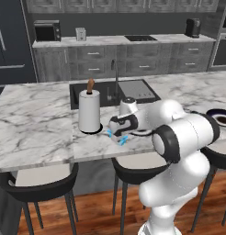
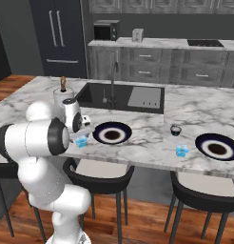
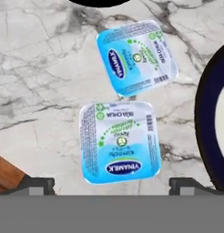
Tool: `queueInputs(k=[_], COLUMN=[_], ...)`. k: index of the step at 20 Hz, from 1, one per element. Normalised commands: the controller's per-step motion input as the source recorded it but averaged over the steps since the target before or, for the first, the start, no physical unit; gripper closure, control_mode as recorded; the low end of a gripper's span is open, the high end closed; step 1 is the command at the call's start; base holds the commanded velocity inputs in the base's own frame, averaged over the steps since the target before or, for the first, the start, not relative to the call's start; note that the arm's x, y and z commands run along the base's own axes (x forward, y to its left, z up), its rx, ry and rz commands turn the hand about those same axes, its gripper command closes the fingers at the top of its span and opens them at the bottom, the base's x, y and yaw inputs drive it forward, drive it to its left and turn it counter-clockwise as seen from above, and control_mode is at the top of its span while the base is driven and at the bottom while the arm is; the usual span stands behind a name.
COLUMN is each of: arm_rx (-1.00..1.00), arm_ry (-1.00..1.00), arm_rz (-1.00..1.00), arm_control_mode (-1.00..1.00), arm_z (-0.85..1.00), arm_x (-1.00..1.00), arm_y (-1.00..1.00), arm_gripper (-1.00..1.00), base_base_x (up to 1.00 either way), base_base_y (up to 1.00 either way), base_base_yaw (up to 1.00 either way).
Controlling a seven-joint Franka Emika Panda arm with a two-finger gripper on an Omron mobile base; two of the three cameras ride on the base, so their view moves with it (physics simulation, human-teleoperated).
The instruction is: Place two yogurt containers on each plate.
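Beneath our gripper (image 3: 111,184), jaws wide apart, sits one yogurt container (image 3: 119,141); another (image 3: 137,58) lies just beyond, a plate (image 3: 213,118) beside them.

Both base views look down from behind the arm onto one marble worktop (image 1: 36,124); the hand view stares close at it.

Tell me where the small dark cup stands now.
In the right base view, the small dark cup stands on the marble counter, between the two plates.

Two plates (image 2: 112,133) (image 2: 217,147) on marble counter (image 2: 147,143) — yogurt container (image 2: 182,150) between them
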Motion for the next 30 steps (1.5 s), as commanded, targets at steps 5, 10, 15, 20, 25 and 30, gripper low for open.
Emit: queueInputs(k=[5,10,15,20,25,30], arm_rx=[0.00,0.00,0.00,0.00,0.00,0.00], arm_ry=[0.00,0.00,0.00,0.00,0.00,0.00], arm_rz=[-0.02,-0.03,-0.03,-0.03,-0.04,-0.03], arm_control_mode=[-1.00,-1.00,-1.00,-1.00,-1.00,-1.00], arm_z=[-0.25,-0.19,-0.19,-0.17,-0.12,-0.01], arm_x=[0.24,0.24,0.14,0.04,0.03,0.00], arm_y=[0.10,0.06,0.00,0.03,0.09,0.06], arm_gripper=[-1.00,-1.00,-1.00,-1.00,-1.00,1.00], base_base_x=[0.00,0.00,0.00,0.00,0.00,0.00], base_base_y=[0.00,0.00,0.00,0.00,0.00,0.00], base_base_yaw=[0.00,0.00,0.00,0.00,0.00,0.00])
